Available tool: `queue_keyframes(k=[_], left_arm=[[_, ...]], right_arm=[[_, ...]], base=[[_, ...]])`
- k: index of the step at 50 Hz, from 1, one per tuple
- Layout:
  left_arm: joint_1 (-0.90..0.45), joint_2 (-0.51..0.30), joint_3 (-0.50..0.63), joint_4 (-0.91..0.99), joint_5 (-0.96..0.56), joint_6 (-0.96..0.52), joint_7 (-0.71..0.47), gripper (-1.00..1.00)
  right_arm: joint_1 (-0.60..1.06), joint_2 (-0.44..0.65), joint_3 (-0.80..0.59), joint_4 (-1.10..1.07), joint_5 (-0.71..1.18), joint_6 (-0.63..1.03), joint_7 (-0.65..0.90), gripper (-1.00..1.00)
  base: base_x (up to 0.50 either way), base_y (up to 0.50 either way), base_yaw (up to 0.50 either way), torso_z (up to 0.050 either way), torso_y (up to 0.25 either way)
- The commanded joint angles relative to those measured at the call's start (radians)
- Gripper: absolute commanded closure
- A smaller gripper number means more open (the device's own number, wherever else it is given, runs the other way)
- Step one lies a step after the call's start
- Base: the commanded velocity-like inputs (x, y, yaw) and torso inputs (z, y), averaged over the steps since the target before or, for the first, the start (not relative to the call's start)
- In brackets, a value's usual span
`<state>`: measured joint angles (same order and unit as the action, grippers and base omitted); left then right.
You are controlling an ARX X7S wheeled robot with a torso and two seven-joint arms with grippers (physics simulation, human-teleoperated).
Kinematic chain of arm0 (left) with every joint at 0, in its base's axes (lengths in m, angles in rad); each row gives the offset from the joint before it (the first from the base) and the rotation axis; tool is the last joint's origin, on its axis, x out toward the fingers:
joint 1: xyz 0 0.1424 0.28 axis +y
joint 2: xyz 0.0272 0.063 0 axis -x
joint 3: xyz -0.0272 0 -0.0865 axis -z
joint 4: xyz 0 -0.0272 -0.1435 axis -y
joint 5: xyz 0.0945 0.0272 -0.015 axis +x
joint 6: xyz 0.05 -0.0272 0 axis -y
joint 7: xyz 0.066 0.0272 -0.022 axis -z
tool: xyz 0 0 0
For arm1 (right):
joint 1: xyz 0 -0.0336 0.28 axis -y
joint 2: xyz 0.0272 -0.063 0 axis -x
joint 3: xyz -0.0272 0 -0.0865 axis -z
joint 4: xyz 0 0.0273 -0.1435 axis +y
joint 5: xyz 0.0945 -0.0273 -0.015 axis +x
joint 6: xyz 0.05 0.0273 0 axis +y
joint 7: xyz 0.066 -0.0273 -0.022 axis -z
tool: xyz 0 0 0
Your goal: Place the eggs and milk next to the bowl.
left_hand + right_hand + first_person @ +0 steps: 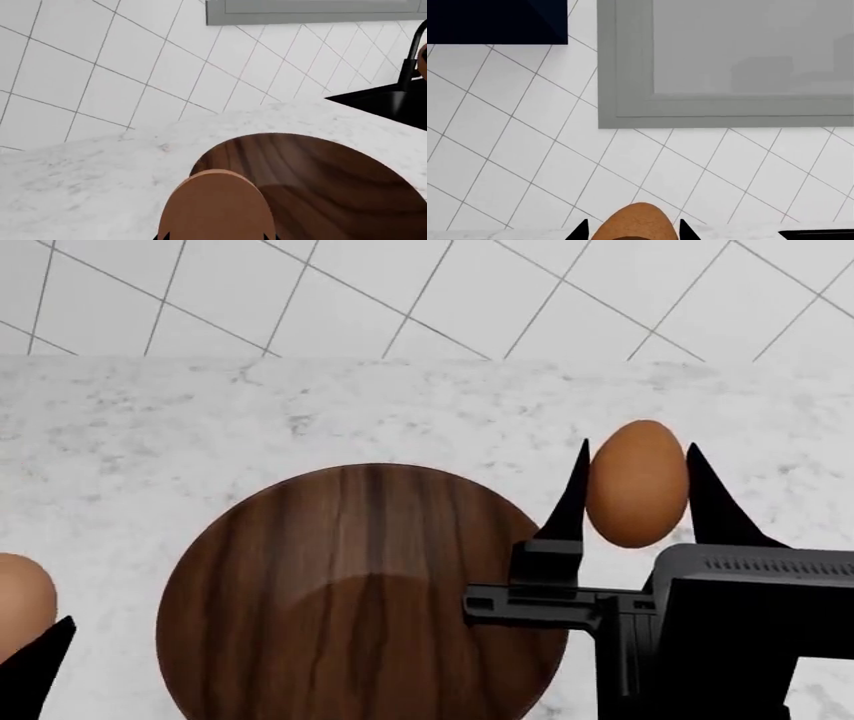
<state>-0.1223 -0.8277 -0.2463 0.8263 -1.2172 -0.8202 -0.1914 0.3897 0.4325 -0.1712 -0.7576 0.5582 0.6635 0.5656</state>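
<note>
The biggest worry is an egg rolling off across the smooth marble counter (200,430) if I open my jaws too high. The bowl (360,590) sits between my arms. My right gripper (638,490) pinches one egg (638,483) just beside the rim — my left gripper (217,237) clamps another egg (217,205). White tiled wall (441,290), a black sink (387,102) further along. No milk in sight.

Setting: a simulated kitchen; a white marble countertop (200,430) fills the middle of the head view, backed by a diagonal white-tiled wall (400,290) along the top edge; a black sink (393,102) (with black faucet (408,55)) sits at right in the left wrist view.
</note>
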Motion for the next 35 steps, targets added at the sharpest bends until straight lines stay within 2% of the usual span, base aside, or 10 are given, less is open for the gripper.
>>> queue_keyframes(k=[1,11,35], left_arm=[[0.092,-0.072,-0.033,-0.035,-0.067,-0.019,0.075,1.0],[0.074,-0.087,0.018,-0.047,-0.054,-0.041,0.107,1.0],[0.021,-0.02,0.186,-0.161,0.136,-0.002,0.237,1.0]], right_arm=[[-0.01,-0.009,-0.01,0.013,-0.025,-0.008,-0.01,1.0],[-0.013,-0.009,-0.011,0.007,-0.021,-0.006,-0.003,1.0],[-0.019,-0.001,-0.006,0.006,-0.014,-0.01,0.005,1.0]], base=[[0.0,0.0,0.0,0.0,0.0],[0.0,0.0,0.0,0.0,0.0],[0.0,0.0,0.0,0.0,0.0]])
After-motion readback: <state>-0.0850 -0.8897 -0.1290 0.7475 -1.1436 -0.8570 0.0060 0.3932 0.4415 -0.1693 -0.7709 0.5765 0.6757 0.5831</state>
